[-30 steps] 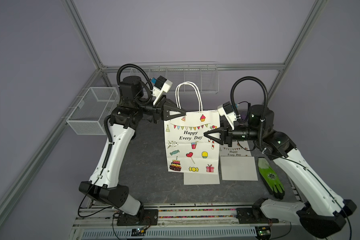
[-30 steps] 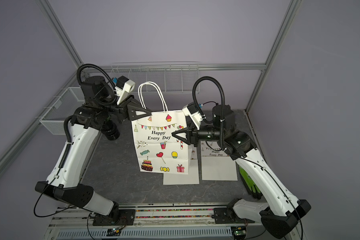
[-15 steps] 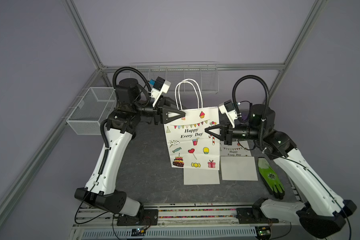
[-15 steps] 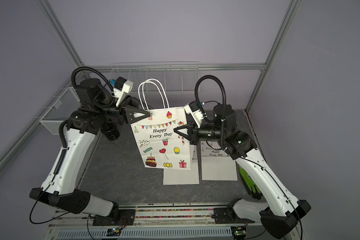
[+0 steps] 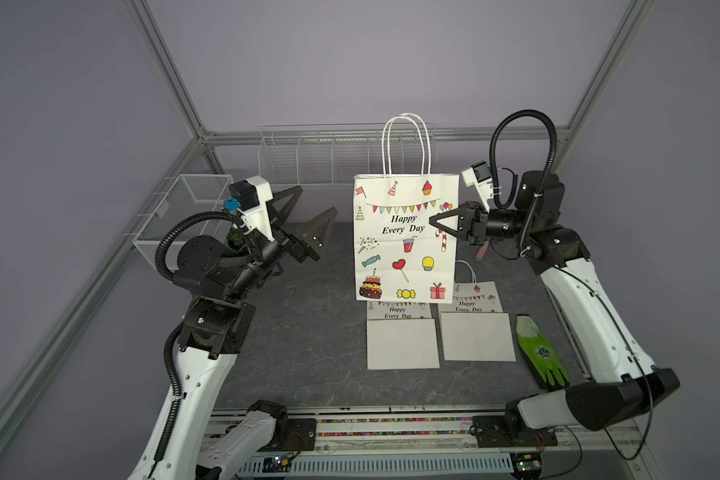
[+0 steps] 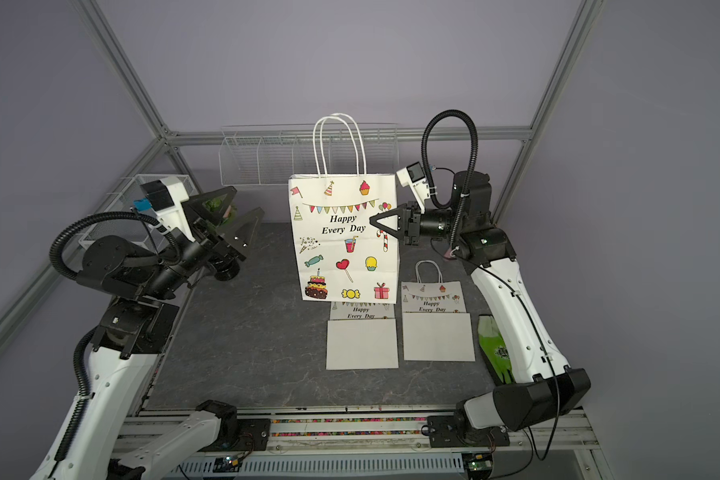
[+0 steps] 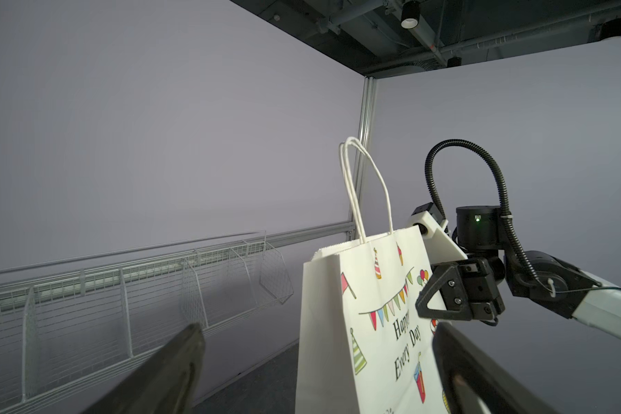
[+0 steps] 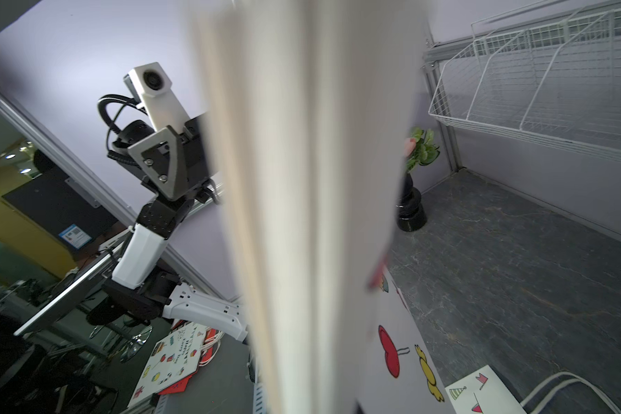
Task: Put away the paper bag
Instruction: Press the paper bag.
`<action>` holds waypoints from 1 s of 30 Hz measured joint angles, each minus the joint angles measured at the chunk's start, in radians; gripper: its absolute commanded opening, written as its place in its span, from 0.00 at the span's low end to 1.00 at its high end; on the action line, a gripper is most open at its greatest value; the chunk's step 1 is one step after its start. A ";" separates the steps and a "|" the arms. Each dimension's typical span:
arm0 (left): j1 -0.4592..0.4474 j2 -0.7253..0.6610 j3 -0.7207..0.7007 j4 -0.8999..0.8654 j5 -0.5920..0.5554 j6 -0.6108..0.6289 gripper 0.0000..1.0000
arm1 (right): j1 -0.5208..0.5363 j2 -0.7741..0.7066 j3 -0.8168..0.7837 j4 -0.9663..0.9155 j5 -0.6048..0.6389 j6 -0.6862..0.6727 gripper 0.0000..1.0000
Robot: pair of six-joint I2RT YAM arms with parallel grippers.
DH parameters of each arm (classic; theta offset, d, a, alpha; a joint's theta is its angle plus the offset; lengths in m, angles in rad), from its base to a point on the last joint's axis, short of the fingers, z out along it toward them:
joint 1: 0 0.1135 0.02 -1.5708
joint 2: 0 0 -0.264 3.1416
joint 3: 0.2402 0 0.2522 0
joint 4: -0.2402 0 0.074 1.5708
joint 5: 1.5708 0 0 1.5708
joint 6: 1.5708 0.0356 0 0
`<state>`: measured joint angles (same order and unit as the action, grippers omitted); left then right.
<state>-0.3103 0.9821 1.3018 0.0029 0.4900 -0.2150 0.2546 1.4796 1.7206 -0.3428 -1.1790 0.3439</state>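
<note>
The paper bag (image 5: 406,245) (image 6: 344,241) is white with party prints and the words "Happy Every Day". It hangs upright above mid-table, opened out, with its two rope handles up. My right gripper (image 5: 433,220) (image 6: 373,220) is shut on the bag's right edge, about halfway up. In the right wrist view the bag (image 8: 302,215) fills the middle as a blurred edge and hides my own fingers. My left gripper (image 5: 314,203) (image 6: 246,203) (image 7: 316,344) is open and stands apart, left of the bag (image 7: 373,322), touching nothing.
Two flat folded bags (image 5: 402,340) (image 5: 476,332) lie in front of the held bag, with a green glove (image 5: 541,353) to their right. A wire rack (image 5: 316,158) runs along the back wall, and a wire basket (image 5: 184,216) hangs at the left. A black vase (image 8: 411,211) stands in the back left corner.
My left gripper opened, let go of the bag's left edge and drew back to the left. My right gripper shut on the right edge. The bag shifted right and hangs straight.
</note>
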 measured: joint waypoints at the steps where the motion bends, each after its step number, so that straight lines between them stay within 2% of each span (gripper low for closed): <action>1: 0.000 0.001 -0.024 -0.002 0.001 0.009 1.00 | -0.010 0.019 0.009 0.016 -0.044 0.008 0.07; 6: 0.010 -0.018 -0.129 -0.036 -0.023 0.058 1.00 | -0.034 0.087 0.048 0.067 -0.235 0.050 0.07; 8: 0.053 -0.038 -0.168 -0.034 -0.012 0.062 1.00 | -0.033 0.092 0.051 0.073 -0.281 0.052 0.07; 11: 0.164 -0.045 -0.220 0.032 0.082 0.012 1.00 | -0.028 0.093 0.074 0.072 -0.320 0.052 0.07; 13: 0.203 -0.034 -0.248 0.096 0.166 -0.034 1.00 | -0.023 0.104 0.119 0.066 -0.320 0.052 0.07; 18: 0.203 -0.003 -0.261 0.203 0.359 -0.119 1.00 | 0.003 0.168 0.267 0.028 -0.320 0.053 0.07; 24: 0.163 -0.030 -0.260 0.238 0.430 -0.135 1.00 | 0.069 0.209 0.295 0.018 -0.320 0.088 0.07; 26: 0.153 -0.045 -0.258 0.248 0.421 -0.143 0.96 | 0.088 0.211 0.280 0.020 -0.320 0.101 0.07; 29: 0.134 -0.053 -0.245 0.280 0.395 -0.161 0.78 | 0.111 0.209 0.237 0.031 -0.320 0.123 0.07; 30: 0.129 -0.054 -0.241 0.294 0.387 -0.170 0.68 | 0.117 0.208 0.217 0.035 -0.320 0.129 0.07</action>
<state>-0.1818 0.9283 1.0611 0.2966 0.8768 -0.3847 0.3717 1.6871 1.9381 -0.3077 -1.4994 0.4732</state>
